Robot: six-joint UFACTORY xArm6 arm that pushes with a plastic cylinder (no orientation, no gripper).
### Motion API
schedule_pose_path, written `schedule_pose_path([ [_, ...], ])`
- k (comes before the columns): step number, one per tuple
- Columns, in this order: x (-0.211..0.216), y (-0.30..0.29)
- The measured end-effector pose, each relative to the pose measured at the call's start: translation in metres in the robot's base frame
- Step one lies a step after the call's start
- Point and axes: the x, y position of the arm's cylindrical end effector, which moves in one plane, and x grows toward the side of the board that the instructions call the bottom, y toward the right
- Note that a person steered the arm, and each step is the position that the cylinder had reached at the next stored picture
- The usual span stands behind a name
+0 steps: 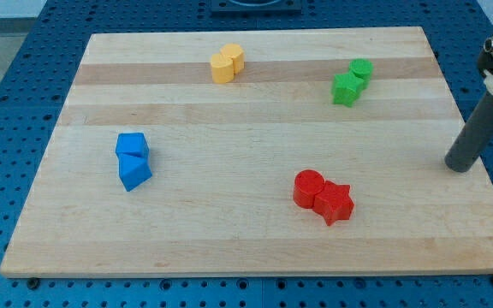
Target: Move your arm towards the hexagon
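My tip [460, 168] rests on the wooden board [229, 239] near its right edge, clear of all blocks. Two yellow blocks touch at the view's top centre. The upper right one looks like a hexagon [234, 56]; the lower left one [222, 69] has a shape I cannot make out. They lie far to the left of my tip and higher in the view. The nearest block to my tip is a red star, down and to its left.
A red cylinder [308, 187] and a red star [335, 204] touch at the bottom centre. A blue cube [132, 145] and another blue block [134, 172] touch at the left. A blue perforated table [7, 85] surrounds the board.
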Motion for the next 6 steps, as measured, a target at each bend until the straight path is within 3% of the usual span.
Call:
schedule_pose_path([
  [1,0.002,-0.017],
  [3,0.005,-0.135],
  [4,-0.028,-0.199],
  [5,-0.092,-0.249],
  [6,-0.147,-0.245],
])
